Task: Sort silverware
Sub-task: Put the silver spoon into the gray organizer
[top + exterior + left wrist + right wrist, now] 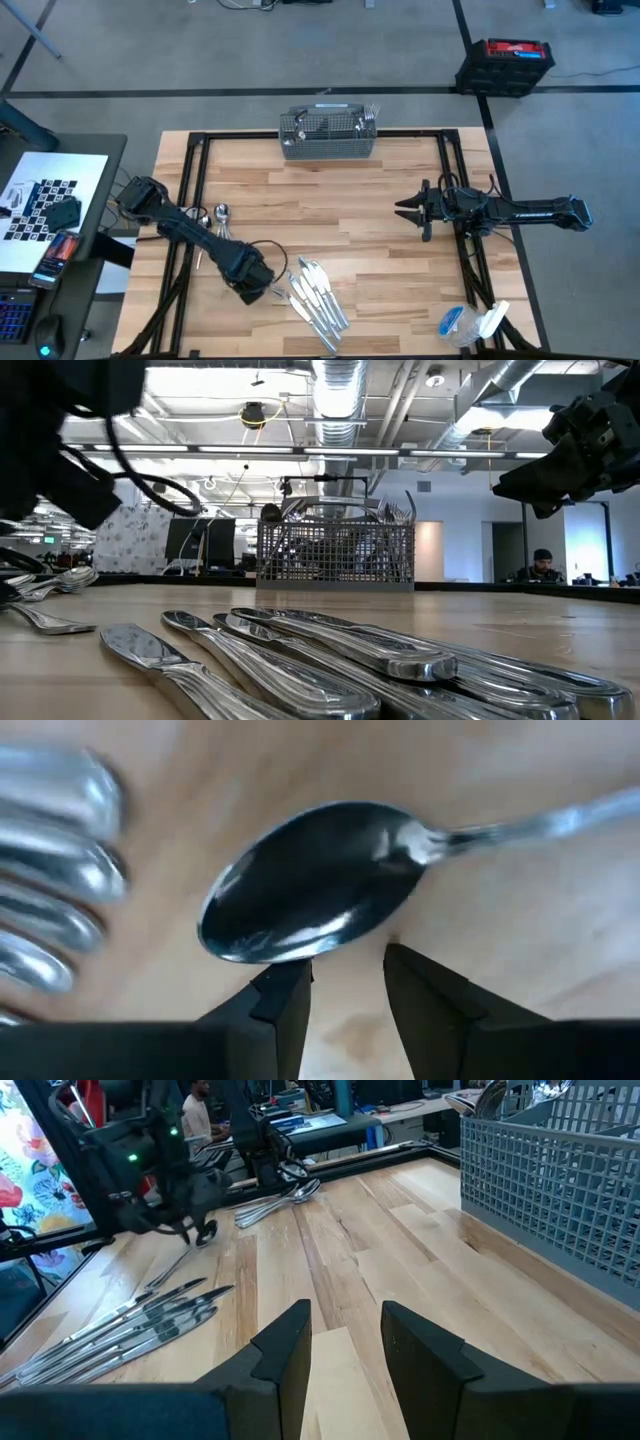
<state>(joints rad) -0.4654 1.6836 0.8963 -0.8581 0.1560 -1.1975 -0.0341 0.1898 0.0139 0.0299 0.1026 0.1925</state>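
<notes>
Left gripper (345,990), jaws parted and empty, hovers at a spoon (310,880) just beside the knives (318,295) (likely lining up a pick). Right gripper (345,1345), also open, waits well away from them.

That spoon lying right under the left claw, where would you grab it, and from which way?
By the neck, where the bowl narrows into the handle. The spoon lies flat on the table, so I'd come straight down from above. The left gripper is open with its fingers at the rounded bowl, which looks wide and slippery; the slim neck would probably fit between them better.
</notes>
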